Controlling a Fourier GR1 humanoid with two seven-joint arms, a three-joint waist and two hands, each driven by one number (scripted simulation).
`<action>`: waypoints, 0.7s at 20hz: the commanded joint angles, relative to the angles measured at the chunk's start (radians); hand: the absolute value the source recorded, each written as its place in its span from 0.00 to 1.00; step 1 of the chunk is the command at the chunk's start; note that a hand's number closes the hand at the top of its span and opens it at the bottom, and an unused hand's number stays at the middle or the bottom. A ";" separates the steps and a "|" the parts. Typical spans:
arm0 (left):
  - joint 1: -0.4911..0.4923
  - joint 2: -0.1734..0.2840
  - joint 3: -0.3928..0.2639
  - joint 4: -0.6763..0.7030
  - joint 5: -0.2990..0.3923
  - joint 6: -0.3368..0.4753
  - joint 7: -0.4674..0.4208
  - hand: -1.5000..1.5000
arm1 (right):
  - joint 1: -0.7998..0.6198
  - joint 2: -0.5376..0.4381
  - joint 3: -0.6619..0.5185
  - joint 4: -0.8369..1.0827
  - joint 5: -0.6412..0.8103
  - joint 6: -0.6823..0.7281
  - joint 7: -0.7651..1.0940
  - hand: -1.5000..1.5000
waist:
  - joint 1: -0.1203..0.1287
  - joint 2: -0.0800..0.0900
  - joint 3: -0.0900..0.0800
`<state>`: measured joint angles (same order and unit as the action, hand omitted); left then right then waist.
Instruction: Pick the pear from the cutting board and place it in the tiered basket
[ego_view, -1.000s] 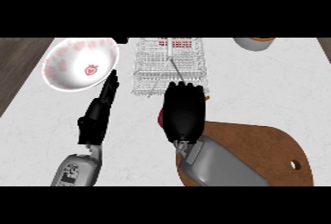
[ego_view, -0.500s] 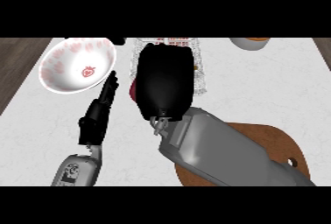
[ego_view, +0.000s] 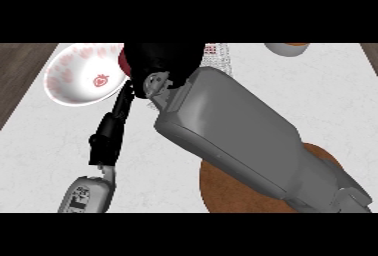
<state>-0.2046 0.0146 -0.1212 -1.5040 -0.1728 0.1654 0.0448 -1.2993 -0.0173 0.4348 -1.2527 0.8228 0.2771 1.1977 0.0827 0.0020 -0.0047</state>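
My right hand (ego_view: 166, 57) is raised close under the view, seen from its back, over the white wire tiered basket (ego_view: 216, 54), which it mostly hides. A sliver of the reddish pear (ego_view: 126, 66) shows at the hand's left edge, with the fingers curled round it. The wide grey right forearm (ego_view: 244, 140) crosses the middle of the view. At the lower right, partly under that forearm, lies the brown round cutting board (ego_view: 225, 192). My left hand (ego_view: 109, 137) rests on the counter left of centre, open, its fingers straight and pointing toward the back.
A white bowl with red strawberry prints (ego_view: 77, 75) stands at the back left, just beside the pear and my left fingertips. Another bowl (ego_view: 286, 48) shows at the back right edge. Dark wood floor borders the white counter on the left.
The right hand has risen from the cutting board's edge with the pear and travelled toward the back, over the basket. Its forearm now fills much of the view. The left hand has stayed still.
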 joint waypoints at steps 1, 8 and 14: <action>-0.021 0.011 0.022 0.007 0.028 -0.023 -0.002 0.50 | -0.130 0.016 -0.026 0.145 -0.030 -0.081 0.194 1.00 | -0.007 0.005 0.000; -0.007 0.010 0.031 0.003 0.017 -0.004 -0.019 0.50 | -0.223 0.017 -0.029 0.403 0.002 -0.143 0.084 1.00 | -0.026 0.007 0.001; 0.034 -0.012 0.000 -0.036 -0.005 0.017 0.005 0.50 | -0.260 0.017 -0.060 0.596 0.015 -0.177 -0.026 1.00 | -0.035 0.006 0.003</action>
<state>-0.1944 0.0150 -0.1081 -1.5192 -0.1701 0.1711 0.0464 -1.5261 -0.0099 0.3867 -0.7659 0.8347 0.1499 1.1083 0.0540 0.0086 -0.0028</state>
